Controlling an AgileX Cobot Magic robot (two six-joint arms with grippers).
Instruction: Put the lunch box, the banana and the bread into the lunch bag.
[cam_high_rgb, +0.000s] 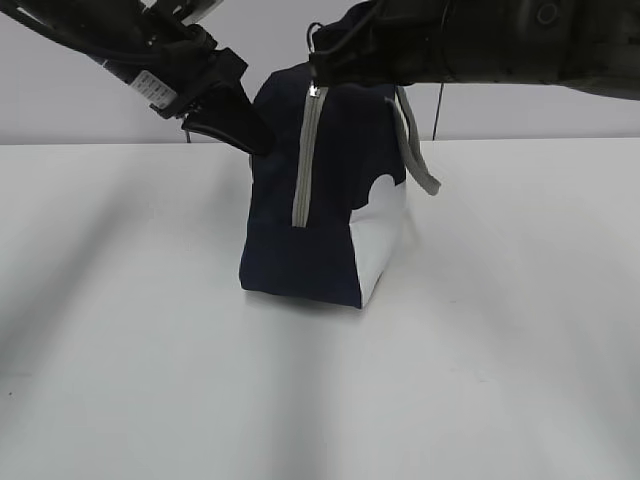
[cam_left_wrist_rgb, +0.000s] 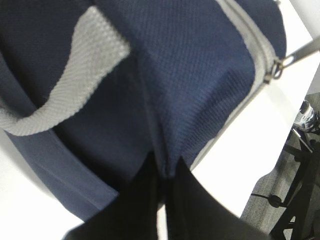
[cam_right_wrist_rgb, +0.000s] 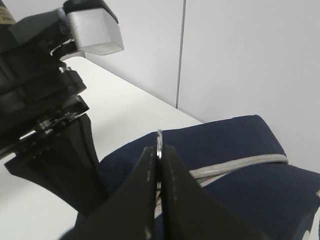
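Navy lunch bag (cam_high_rgb: 330, 190) upright near centre of white surface (cam_high_rgb: 500, 380), white lower panel facing right, grey zipper (cam_high_rgb: 307, 160) running closed down the near face. Left gripper (cam_high_rgb: 258, 142) pinched shut on a fold of navy fabric at the bag's upper left edge. Right gripper (cam_right_wrist_rgb: 159, 150) closed on the metal ring pull (cam_right_wrist_rgb: 159, 142) at the zipper's top end. Grey strap handle (cam_high_rgb: 420, 150) hanging at right. Lunch box, banana, bread out of view.

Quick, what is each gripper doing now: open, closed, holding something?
Left gripper: closed, pinching a fold of the bag fabric.
Right gripper: closed on the zipper ring pull.
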